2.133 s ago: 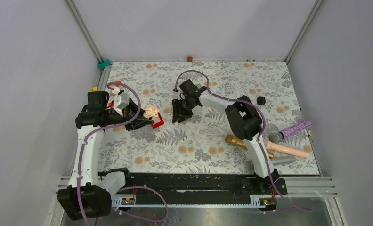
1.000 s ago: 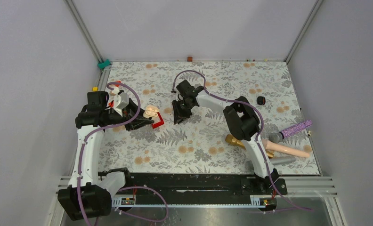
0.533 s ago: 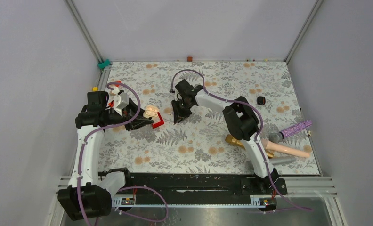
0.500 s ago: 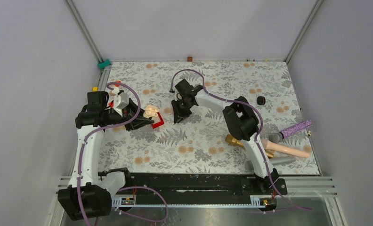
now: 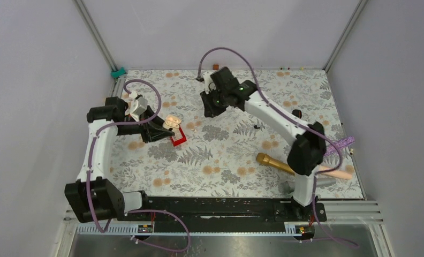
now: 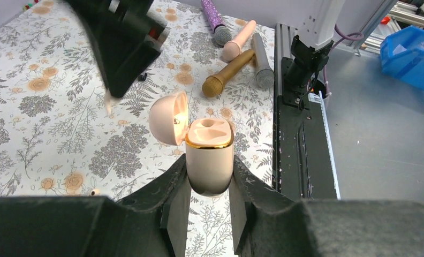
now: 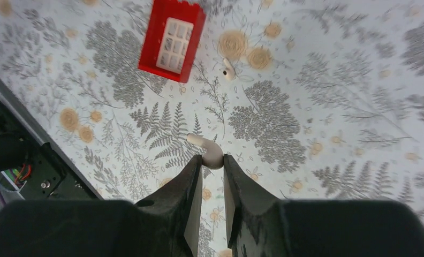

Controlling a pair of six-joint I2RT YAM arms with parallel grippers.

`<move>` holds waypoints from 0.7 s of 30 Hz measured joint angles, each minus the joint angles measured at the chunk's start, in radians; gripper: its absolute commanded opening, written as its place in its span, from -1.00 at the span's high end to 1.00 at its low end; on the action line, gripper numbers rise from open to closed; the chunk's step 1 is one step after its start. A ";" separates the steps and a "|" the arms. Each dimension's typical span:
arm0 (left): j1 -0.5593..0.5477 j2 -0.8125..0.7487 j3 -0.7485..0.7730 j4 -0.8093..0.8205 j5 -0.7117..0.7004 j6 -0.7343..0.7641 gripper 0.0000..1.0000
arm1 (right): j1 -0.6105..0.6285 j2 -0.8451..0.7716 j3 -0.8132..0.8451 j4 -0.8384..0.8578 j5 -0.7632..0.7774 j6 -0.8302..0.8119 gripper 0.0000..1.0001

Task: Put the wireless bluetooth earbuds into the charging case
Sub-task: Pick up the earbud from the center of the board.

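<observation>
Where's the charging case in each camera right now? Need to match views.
Top external: the charging case, lid open, sits left of centre in the left gripper's fingers.
Left wrist: centre frame, clamped between the fingers.
Right wrist: not in it.
Shared landmark: the gold microphone in the first two; the fern-print table cover in all three.

The top external camera looks down from above and behind the arm bases on the whole counter (image 5: 226, 155). The left wrist camera sits low behind the left fingers (image 6: 175, 206), facing the counter's right near corner. The right wrist camera looks almost straight down past the right fingers (image 7: 191, 187). The gold microphone (image 5: 274, 162) shows in the top and left wrist views, the red box (image 7: 172, 40) in the top and right wrist views.
</observation>
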 measured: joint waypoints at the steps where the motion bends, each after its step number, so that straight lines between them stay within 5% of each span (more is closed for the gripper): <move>1: 0.000 0.031 0.028 -0.047 0.000 0.046 1.00 | 0.000 -0.043 0.000 -0.005 0.016 -0.018 0.64; 9: -0.034 0.127 0.089 -0.203 0.000 0.186 1.00 | 0.000 -0.372 -0.083 -0.013 0.146 -0.148 0.65; 21: -0.311 0.264 0.220 -0.238 -0.075 0.129 1.00 | 0.001 -0.625 -0.281 -0.011 0.150 -0.261 0.64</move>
